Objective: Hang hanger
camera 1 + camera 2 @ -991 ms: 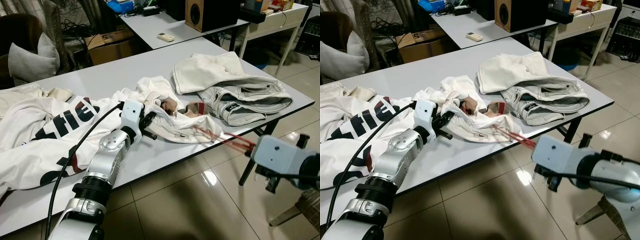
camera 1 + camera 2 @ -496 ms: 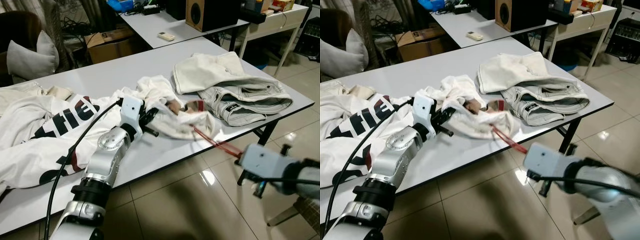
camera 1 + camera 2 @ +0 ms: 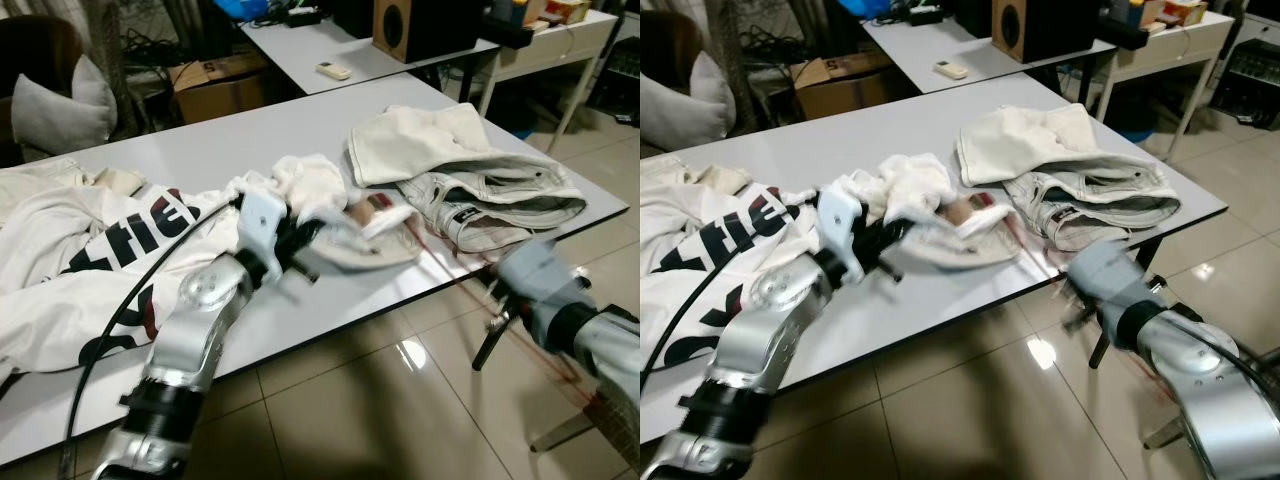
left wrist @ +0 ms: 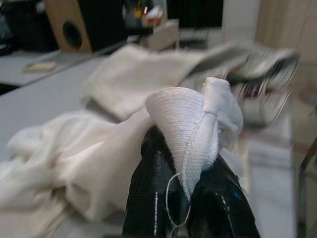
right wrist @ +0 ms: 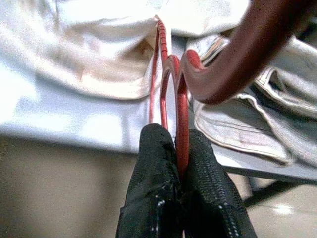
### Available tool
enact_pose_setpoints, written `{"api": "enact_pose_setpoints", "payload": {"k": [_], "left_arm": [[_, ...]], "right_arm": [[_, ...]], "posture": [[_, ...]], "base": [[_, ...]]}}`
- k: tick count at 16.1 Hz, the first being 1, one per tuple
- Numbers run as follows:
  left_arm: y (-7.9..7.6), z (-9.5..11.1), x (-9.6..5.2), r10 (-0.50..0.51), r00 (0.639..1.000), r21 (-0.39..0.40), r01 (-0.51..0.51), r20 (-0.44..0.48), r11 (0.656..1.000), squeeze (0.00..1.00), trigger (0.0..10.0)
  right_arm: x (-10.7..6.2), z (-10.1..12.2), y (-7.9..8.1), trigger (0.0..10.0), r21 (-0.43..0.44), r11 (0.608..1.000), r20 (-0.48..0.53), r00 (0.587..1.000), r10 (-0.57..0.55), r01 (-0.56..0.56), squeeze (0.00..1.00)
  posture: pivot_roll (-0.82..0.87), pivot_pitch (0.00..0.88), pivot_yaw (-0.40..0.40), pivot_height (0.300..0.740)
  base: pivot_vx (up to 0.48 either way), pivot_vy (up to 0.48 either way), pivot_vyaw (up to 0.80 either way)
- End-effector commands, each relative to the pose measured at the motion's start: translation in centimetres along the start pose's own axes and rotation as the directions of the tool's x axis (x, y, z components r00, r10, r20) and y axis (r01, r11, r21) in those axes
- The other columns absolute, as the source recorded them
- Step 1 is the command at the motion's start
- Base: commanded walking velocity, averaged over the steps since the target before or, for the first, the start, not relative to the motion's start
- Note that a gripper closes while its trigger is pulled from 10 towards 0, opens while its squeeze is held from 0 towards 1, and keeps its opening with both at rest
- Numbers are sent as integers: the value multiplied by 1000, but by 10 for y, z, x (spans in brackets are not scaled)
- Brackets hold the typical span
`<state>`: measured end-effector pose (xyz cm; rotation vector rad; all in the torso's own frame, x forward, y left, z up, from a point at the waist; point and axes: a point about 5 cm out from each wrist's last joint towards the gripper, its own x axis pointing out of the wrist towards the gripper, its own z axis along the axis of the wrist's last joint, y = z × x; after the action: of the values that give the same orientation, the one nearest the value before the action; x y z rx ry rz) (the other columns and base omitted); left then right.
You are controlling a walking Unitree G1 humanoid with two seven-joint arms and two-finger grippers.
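Glossy beige floor tiles (image 3: 330, 400) run under the long white table (image 3: 200, 150) before us, and a second white table (image 3: 330, 50) stands behind it with a wooden speaker (image 3: 395, 25) on top. At the far left of the near table lies a white shirt with dark lettering (image 3: 90, 260), spread out short of the front edge. Next comes our left arm, reaching up over the table edge; our left gripper (image 4: 190, 198) has its black fingers (image 4: 148, 198) clenched on a fold of a white garment (image 3: 330, 215), whose cloth bunches over the fingertips in the left wrist view and is lifted a little off the tabletop. Toward the right end of the table lie a folded cream cloth (image 3: 420, 140) and, just beside it, pale striped jeans (image 3: 500, 200) close to the front edge. Out past that edge, over the floor, is our right gripper (image 5: 181, 148), its two fingers (image 5: 153, 188) pressed tight around the thin red hanger (image 5: 168, 84). From there the hanger stretches back toward the table, its far end tucked into the white garment, while its thick red hook (image 5: 247, 54) curves across close to the right wrist camera. Motion blur softens both arms in the head views
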<state>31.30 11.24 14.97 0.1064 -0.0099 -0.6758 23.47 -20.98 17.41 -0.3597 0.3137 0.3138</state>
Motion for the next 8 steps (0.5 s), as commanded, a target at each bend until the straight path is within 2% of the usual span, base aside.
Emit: {"api": "enact_pose_setpoints", "payload": {"k": [1,2,3,5,6,8], "left_arm": [[3,0,-1,13,1000,29,-12,-10,999,0,0],[3,-3,-2,29,999,38,-28,-40,999,0,0],[3,-7,-3,51,996,65,-47,-73,997,0,0],[8,-10,-1,110,989,104,-100,-102,990,0,0],[12,-10,2,147,984,113,-136,-98,984,0,0],[7,-4,5,102,992,109,-94,-69,990,0,0]], "right_arm": [[-1,4,-5,10000,63,998,32,999,-21,19,0],[1,0,1,10000,260,965,98,995,-7,-18,0],[3,-3,9,10000,402,914,154,988,1,-63,0],[3,-8,18,10000,617,776,217,976,-6,-132,0],[4,-29,30,10000,796,583,193,981,14,-164,0],[7,-48,44,10000,882,441,163,985,49,-168,0]], "posture": [[-205,0,91,740],[-207,0,92,740],[-205,0,92,740],[-214,0,98,740],[-220,0,103,740],[-223,0,115,740]], "base": [[0,0,0],[0,0,0],[0,0,0],[0,0,0],[0,0,0],[0,0,0]]}}
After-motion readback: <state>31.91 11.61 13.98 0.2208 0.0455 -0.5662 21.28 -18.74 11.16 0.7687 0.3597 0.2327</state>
